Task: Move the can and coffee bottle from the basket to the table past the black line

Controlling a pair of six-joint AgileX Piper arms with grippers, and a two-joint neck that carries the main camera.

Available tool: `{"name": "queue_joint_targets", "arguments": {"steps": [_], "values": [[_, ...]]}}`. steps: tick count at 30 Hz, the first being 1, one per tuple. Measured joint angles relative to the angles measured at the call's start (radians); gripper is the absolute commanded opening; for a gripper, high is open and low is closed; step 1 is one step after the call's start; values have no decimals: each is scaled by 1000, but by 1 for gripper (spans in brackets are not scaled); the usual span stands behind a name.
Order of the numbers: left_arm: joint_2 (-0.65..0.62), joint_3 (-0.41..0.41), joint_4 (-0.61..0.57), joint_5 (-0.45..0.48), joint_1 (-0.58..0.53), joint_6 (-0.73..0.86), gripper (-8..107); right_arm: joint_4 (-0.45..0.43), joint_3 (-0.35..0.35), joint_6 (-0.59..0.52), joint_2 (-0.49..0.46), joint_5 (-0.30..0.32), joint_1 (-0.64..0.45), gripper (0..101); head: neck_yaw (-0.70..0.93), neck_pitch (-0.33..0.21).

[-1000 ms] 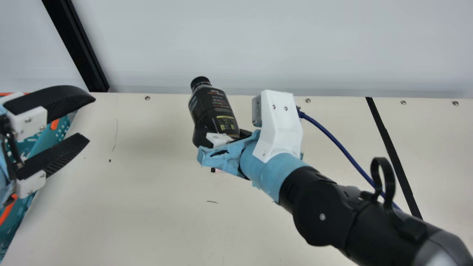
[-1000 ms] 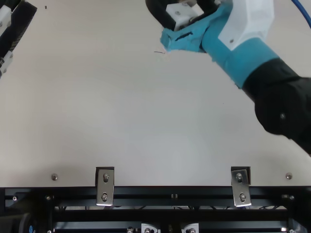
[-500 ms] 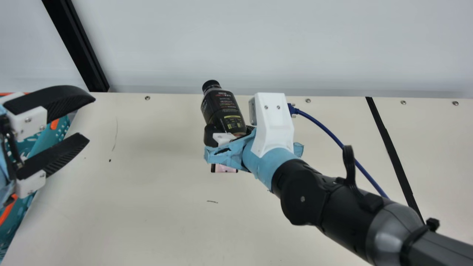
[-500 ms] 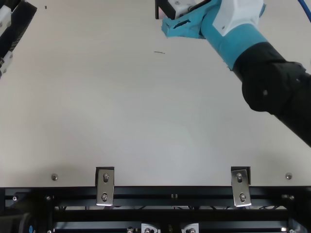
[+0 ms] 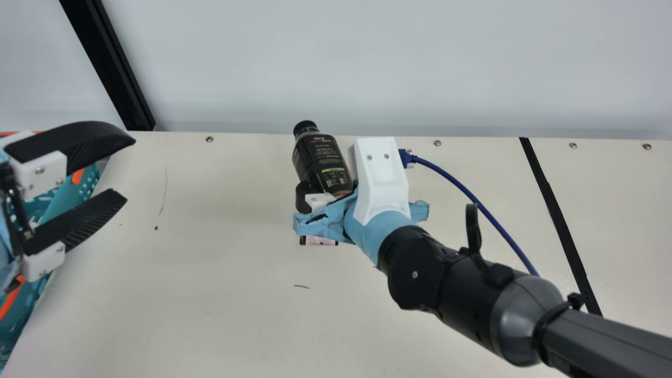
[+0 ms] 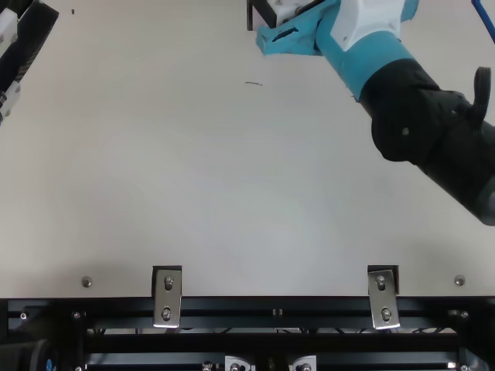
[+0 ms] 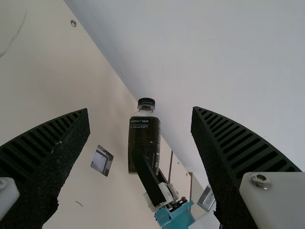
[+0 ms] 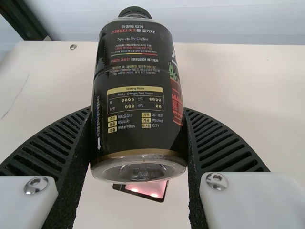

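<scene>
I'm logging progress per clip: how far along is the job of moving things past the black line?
Done: the coffee bottle is out of the basket. In hand: the right gripper clasps it, on the basket's side of the black line. Left: carrying it across and setting it down. The left gripper is open and holds nothing. The can's progress I cannot tell.
</scene>
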Motion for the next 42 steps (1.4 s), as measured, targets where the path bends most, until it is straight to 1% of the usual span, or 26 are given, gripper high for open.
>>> {"name": "queue_joint_targets", "arguments": {"steps": [7,17,18,19,21,22,26,38,40,42], "values": [[0,0,0,0,0,0,90,37,2,-73,-24,-9,-8,0,0,0],[0,0,0,0,0,0,90,139,24,-223,-94,-11,-49,0,-5,0],[0,0,0,0,0,0,90,149,29,-235,-101,-13,-54,0,-5,10],[0,0,0,0,0,0,90,157,31,-244,-105,-15,-56,0,-5,0],[0,0,0,0,0,0,90,180,42,-265,-116,-24,-67,0,-15,0],[0,0,0,0,0,0,90,188,46,-271,-119,-28,-72,0,-31,10],[0,0,0,0,0,0,90,223,71,-316,-129,-44,-95,0,-113,15],[0,0,0,0,0,0,90,288,160,-416,-163,-142,-179,0,-430,15],[0,0,0,0,0,0,90,293,174,-433,-169,-153,-194,0,-461,10],[0,0,0,0,0,0,90,297,186,-447,-176,-162,-211,0,-502,-15]]}}
